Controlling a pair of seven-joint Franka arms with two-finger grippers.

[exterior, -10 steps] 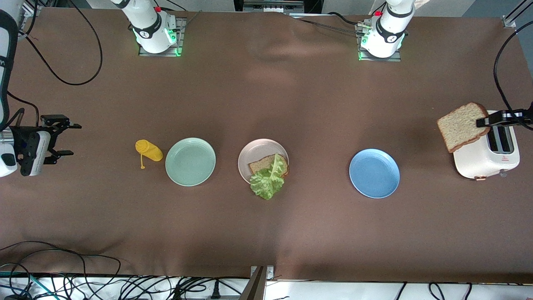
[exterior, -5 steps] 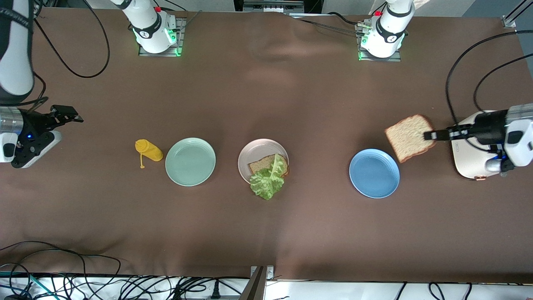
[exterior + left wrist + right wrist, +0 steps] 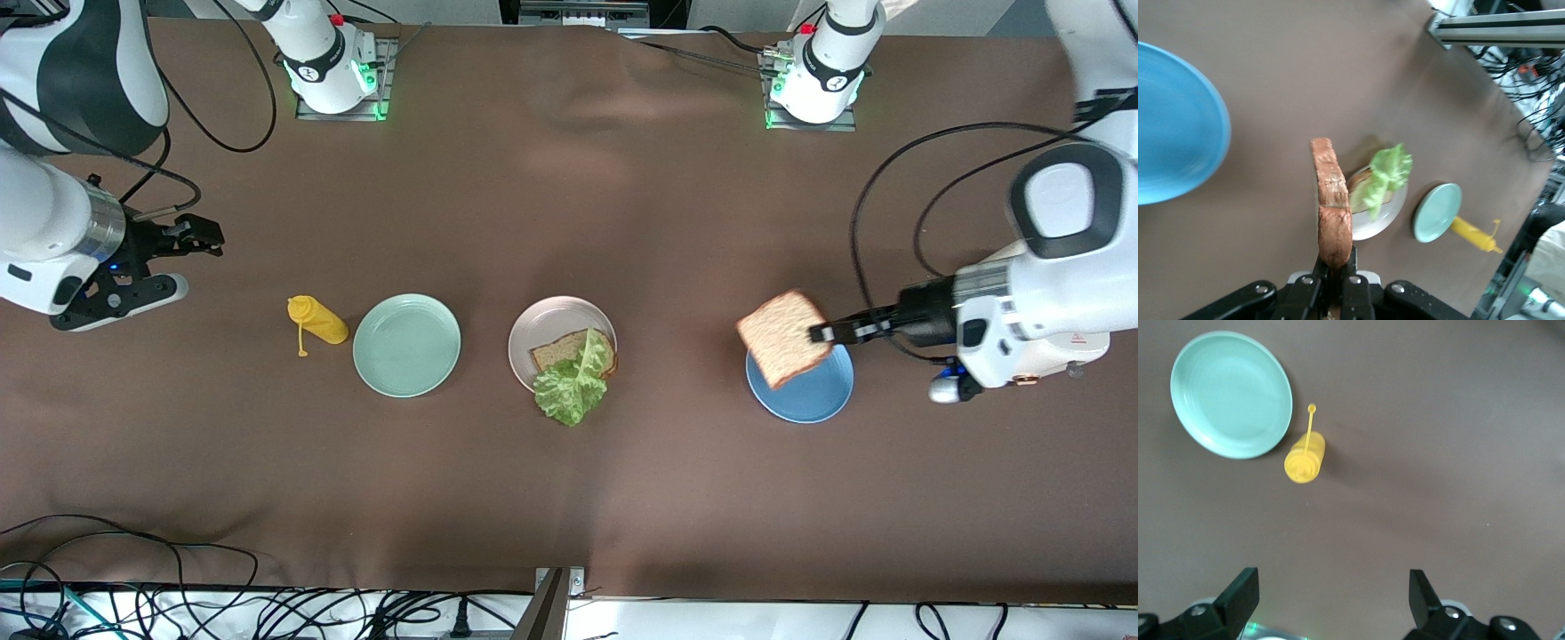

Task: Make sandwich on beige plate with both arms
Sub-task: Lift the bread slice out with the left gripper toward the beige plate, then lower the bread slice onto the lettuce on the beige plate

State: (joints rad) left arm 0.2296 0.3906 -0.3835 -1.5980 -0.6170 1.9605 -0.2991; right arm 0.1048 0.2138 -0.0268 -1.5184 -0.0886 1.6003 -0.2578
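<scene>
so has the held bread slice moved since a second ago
Yes. The left gripper carried the bread slice from the toaster to over the blue plate.

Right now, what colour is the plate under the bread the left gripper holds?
Blue. The plate sits under the bread in the left gripper; clearest in the front view.

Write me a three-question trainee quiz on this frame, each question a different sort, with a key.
1. True or false: the left hand carries a slice of bread above the blue plate.
2. Which item lies on the beige plate over the bread there? A) yellow bottle B) lettuce leaf C) toaster
3. Fill in: the right hand, over bare table toward the right arm's end, has its fingers ____.

Key:
1. True; its fingers are shut on the slice's edge.
2. B; the lettuce leaf drapes over the rim toward the front camera. The yellow bottle lies beside the mint-green plate.
3. Open, holding nothing.
</scene>
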